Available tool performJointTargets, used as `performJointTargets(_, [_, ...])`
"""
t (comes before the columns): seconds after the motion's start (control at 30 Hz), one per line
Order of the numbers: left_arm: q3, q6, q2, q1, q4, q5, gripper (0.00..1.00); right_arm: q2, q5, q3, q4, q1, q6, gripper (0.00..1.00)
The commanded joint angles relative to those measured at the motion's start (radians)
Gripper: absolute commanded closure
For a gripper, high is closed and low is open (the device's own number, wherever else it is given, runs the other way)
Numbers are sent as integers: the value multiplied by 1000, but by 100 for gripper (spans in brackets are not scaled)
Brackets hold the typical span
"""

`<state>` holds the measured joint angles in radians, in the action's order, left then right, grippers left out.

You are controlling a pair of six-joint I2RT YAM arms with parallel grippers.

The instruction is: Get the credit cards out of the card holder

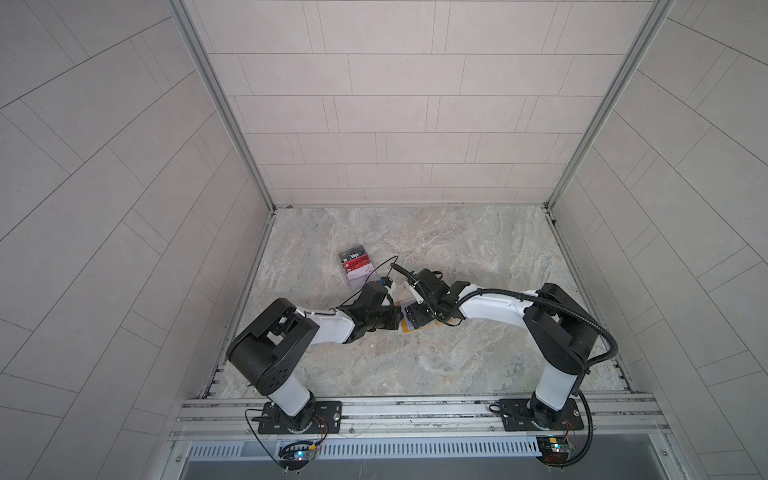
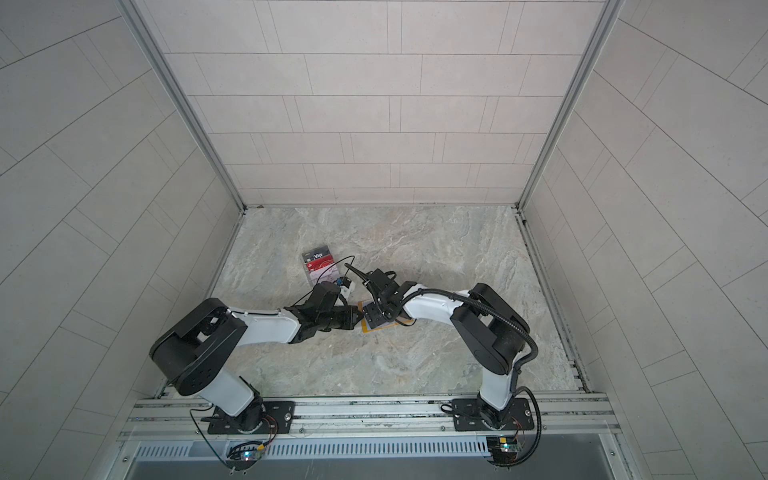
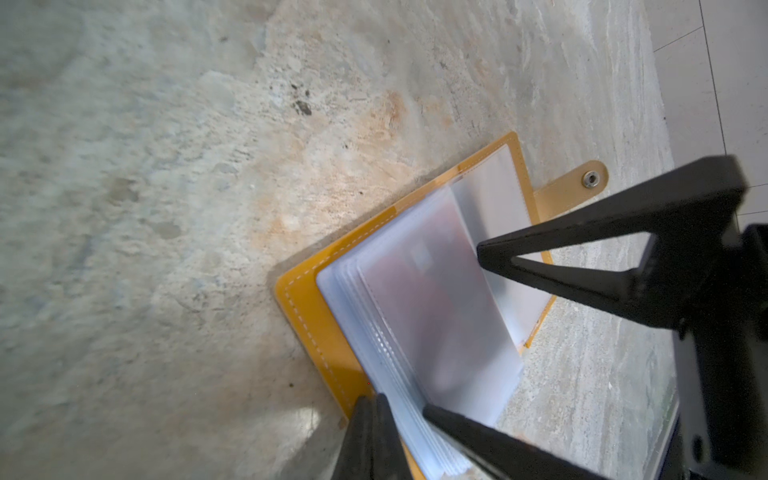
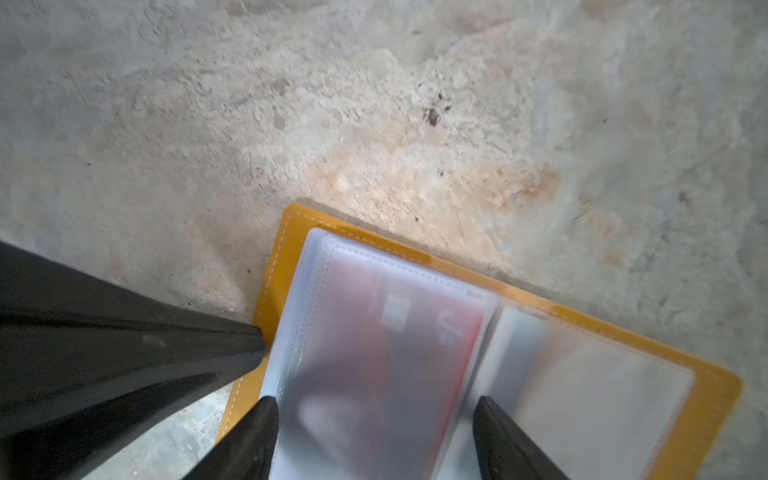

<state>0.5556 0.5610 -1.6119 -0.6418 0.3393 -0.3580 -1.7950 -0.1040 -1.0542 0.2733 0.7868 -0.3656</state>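
Note:
The mustard-yellow card holder [image 4: 291, 232] lies open on the marble floor, its clear sleeves fanned up. In both top views only a yellow strip of the card holder [image 1: 428, 328] [image 2: 388, 328] shows under the grippers. A red credit card [image 4: 415, 332] sits inside the top sleeve, and shows blurred as the same credit card [image 3: 424, 299] in the left wrist view. My right gripper [image 4: 376, 411] is open, one fingertip on each side of that sleeve. My left gripper [image 3: 374, 409] is shut, its tips pressing on the holder's yellow cover edge beside the sleeves.
A clear acrylic box [image 1: 356, 270] [image 2: 319, 268] stands behind the left arm, holding a black Vip card [image 1: 353, 253] and a red card [image 1: 359, 262]. The holder's snap strap [image 3: 582, 183] points toward the tiled side wall [image 3: 715, 83].

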Motion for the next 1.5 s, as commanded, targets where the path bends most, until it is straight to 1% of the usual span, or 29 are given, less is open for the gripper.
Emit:
performJointTargets(0.0, [-1, -4, -17, -4, -20, 21, 100, -22, 22, -15, 15, 8, 8, 27])
performJointTargets(0.2, [-14, -4, -22, -5, -18, 27, 100, -26, 29, -12, 24, 8, 3, 37])
performJointTargets(0.3, [-17, -9, -22, -4, -20, 30, 100, -17, 26, -3, 19, 8, 3, 40])
performJointTargets(0.63, [-21, -20, -22, -4, -28, 31, 100, 12, 48, 15, 15, -8, -1, 48])
performJointTargets(1.03, [-15, -36, -22, -4, -45, 36, 100, 59, 100, 34, 53, -34, 0, 48])
performJointTargets(1.23, [-10, -42, -22, -4, -53, 35, 100, 84, 105, 44, 63, -43, 3, 47])
performJointTargets(1.47, [-5, -44, -20, -4, -61, 36, 100, 106, 149, 48, 83, -50, 3, 50])
